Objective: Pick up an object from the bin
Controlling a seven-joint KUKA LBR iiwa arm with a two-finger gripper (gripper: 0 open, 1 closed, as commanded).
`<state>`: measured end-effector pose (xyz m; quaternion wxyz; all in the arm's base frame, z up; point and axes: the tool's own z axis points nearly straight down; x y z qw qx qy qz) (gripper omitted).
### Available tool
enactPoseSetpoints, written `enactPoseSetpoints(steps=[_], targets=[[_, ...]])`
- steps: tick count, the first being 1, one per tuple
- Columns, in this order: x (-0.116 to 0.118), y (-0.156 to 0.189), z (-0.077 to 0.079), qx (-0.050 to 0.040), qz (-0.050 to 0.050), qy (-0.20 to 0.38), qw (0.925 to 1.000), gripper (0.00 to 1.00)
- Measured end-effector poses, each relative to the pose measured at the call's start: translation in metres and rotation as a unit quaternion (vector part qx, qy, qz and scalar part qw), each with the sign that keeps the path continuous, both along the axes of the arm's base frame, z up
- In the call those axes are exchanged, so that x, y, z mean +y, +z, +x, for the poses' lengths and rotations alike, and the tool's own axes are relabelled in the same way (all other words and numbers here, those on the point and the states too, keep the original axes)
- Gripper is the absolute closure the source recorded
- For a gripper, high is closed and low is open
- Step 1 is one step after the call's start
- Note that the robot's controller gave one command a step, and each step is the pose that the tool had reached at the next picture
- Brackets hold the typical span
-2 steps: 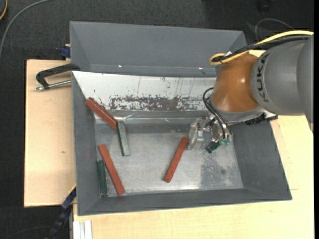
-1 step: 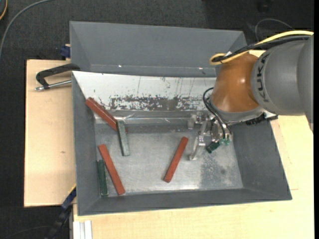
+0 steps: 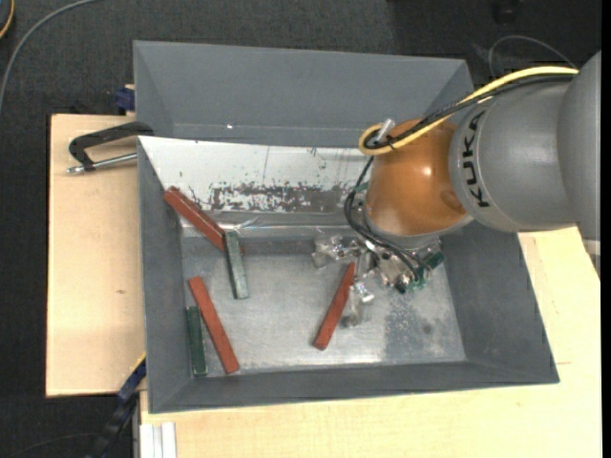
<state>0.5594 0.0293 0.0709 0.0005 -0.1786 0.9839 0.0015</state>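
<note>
My gripper hangs low over the right middle of the bin, under the orange wrist cover. It looks open, with one metal finger to the upper left and the other lower right of the top end of a red flat stick. That stick lies slanted on the bin floor, its lower end pointing to the front. Its upper end runs in between the fingers. Whether they touch it I cannot tell.
At the back left a second red stick leans by the wall, with a grey-green stick beside it. Near the front left corner lie a third red stick and a dark green stick side by side.
</note>
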Motion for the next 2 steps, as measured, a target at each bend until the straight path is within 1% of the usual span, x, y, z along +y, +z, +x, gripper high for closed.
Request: enactPoseSetpoints(steps=[1,2], targets=[[-0.002,0.000,0.000,-0.0003,-0.001,-0.002,1.0000,1.00],[0.027,0.175,-0.021,-0.0070,-0.001,0.127,0.9918,1.00]])
